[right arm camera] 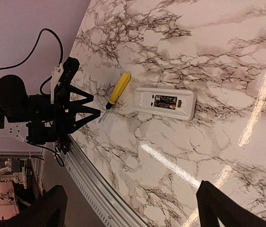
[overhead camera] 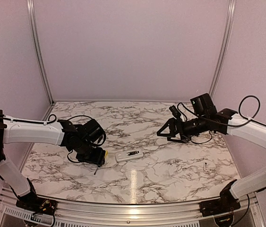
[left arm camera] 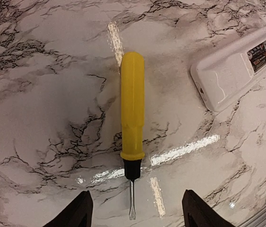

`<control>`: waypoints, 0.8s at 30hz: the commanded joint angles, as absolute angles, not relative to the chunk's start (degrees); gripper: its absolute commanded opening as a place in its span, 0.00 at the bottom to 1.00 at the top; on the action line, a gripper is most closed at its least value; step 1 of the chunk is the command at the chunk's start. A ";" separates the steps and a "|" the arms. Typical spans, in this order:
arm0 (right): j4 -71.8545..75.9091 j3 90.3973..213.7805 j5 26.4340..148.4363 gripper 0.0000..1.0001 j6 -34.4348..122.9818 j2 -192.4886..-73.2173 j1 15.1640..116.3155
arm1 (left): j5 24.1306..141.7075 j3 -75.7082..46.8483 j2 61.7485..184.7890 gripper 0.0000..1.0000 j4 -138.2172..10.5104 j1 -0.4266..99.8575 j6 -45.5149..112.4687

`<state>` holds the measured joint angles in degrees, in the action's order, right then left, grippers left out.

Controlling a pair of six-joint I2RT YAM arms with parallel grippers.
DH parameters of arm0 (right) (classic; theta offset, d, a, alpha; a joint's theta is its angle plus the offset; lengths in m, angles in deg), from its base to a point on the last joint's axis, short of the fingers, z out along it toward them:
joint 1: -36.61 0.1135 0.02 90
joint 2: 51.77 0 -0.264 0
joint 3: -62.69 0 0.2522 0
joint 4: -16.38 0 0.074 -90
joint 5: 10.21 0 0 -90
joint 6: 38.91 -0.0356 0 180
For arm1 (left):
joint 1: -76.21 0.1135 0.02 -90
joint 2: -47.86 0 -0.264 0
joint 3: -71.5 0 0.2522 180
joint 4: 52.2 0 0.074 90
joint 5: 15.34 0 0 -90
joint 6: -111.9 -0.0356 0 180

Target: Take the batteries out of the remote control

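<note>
The remote control (overhead camera: 129,155) lies flat near the middle of the marble worktop (overhead camera: 175,168), its dark recess facing up; the batteries (left arm camera: 260,50) seem to sit inside it. Just left of it lies a yellow screwdriver (left arm camera: 132,104). The left gripper (left arm camera: 135,213) hangs open over the screwdriver's tip. The right gripper (right arm camera: 133,198), also open, hovers well apart to the right.

White marble-patterned table (overhead camera: 180,165), veined in dark grey and black. White remote control (left arm camera: 227,75), dark recess with orange-and-black print. Screwdriver (left arm camera: 132,106) with bright yellow handle, black collar, silver shaft. Black left gripper (right arm camera: 95,106) and right gripper (overhead camera: 163,134).
</note>
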<state>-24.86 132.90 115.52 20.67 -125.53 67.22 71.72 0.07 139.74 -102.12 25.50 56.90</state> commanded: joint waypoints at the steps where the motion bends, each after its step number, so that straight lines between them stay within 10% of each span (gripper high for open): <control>1: -25.06 135.85 115.83 0.94 22.02 -127.02 66.96 | 69.62 -0.20 142.14 0.65 -102.77 24.43 54.67; 24: -26.21 136.54 115.13 0.94 22.80 -128.90 66.94 | 68.42 -4.37 151.74 0.32 -102.65 23.63 50.14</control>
<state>-25.15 133.88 115.45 21.46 -127.98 67.22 69.01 -2.73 149.90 -102.25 23.92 51.59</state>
